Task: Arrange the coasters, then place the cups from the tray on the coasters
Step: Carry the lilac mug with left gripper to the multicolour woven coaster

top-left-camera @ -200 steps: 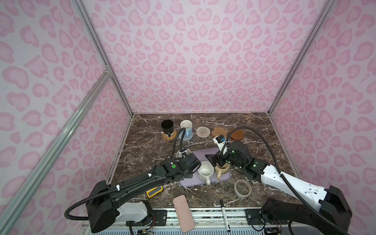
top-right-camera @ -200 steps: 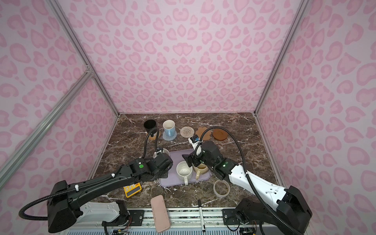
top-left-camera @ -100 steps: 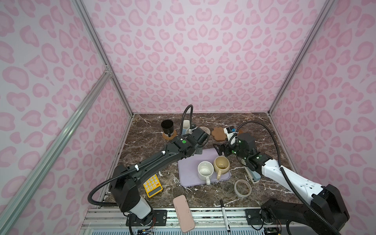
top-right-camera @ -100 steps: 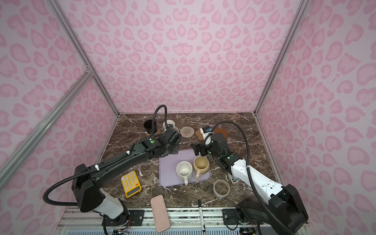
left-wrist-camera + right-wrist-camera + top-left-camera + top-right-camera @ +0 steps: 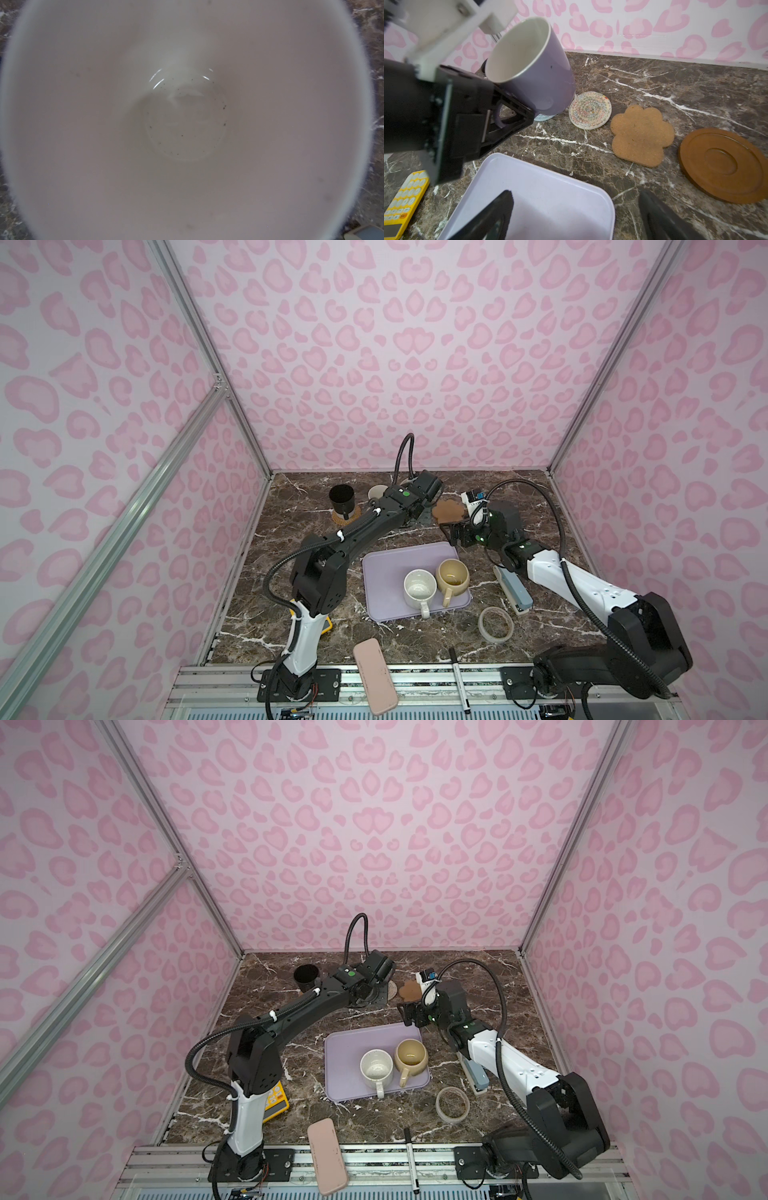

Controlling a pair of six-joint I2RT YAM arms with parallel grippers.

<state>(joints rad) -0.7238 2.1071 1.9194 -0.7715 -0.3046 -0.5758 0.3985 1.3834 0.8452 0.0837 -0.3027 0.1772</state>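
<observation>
My left gripper [image 5: 500, 116] is shut on the handle of the lavender cup [image 5: 533, 68], which hangs tilted at the back, beside the cream coaster [image 5: 589, 110]. The left wrist view shows only the cup's white inside [image 5: 187, 116]. The paw coaster [image 5: 641, 135] and brown disc coaster [image 5: 720, 166] lie further along. The black cup [image 5: 341, 499] stands on the orange coaster [image 5: 347, 517], with the light blue cup [image 5: 377, 491] next to it. The white speckled cup [image 5: 419, 590] and beige cup [image 5: 452, 572] stand on the tray [image 5: 386, 572]. My right gripper [image 5: 575, 199] is open over the tray's far corner.
A yellow calculator [image 5: 276, 1096] lies left of the tray under the left arm. A tape ring [image 5: 495, 624] and a stapler [image 5: 513, 591] lie right of the tray. A pink case [image 5: 374, 676] and a pen [image 5: 459, 680] lie at the front edge.
My left arm has swung from the tray's left side to the back row with the lavender cup. My right gripper has drawn back from the cups on the tray to its far corner.
</observation>
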